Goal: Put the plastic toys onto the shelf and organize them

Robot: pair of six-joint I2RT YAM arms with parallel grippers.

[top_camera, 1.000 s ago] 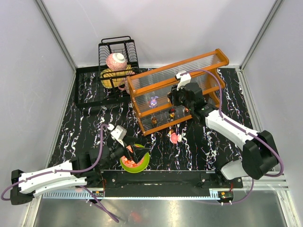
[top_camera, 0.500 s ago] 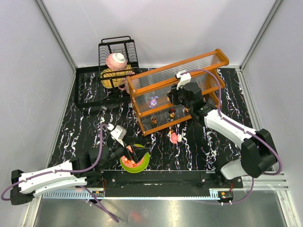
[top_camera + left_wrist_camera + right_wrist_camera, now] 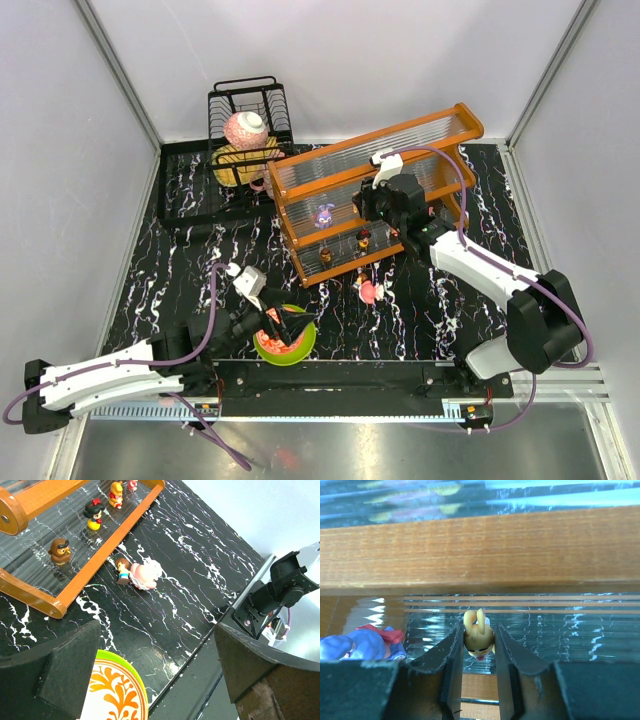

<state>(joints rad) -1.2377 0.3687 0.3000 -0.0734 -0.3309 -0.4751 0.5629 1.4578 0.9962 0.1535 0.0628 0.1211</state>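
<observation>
Orange-framed shelf (image 3: 375, 190) with clear ribbed tiers stands askew on the table (image 3: 200, 260). Your right gripper (image 3: 478, 645) reaches beneath an orange rail, jaws clamped on a yellow toy (image 3: 478, 636) over a ribbed tier, a purple toy (image 3: 360, 644) just beside. Your left gripper (image 3: 160, 680) hangs above the bowl (image 3: 306, 347), jaws spread wide, holding nothing. A brown toy (image 3: 60, 550) stands on the bottom tier; a pink toy (image 3: 146, 574) lies on the table by the front rail.

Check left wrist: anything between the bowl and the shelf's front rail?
Nothing: left wrist view shows bare marbled table between bowl and shelf rail; the pink toy lies off to one side.
</observation>
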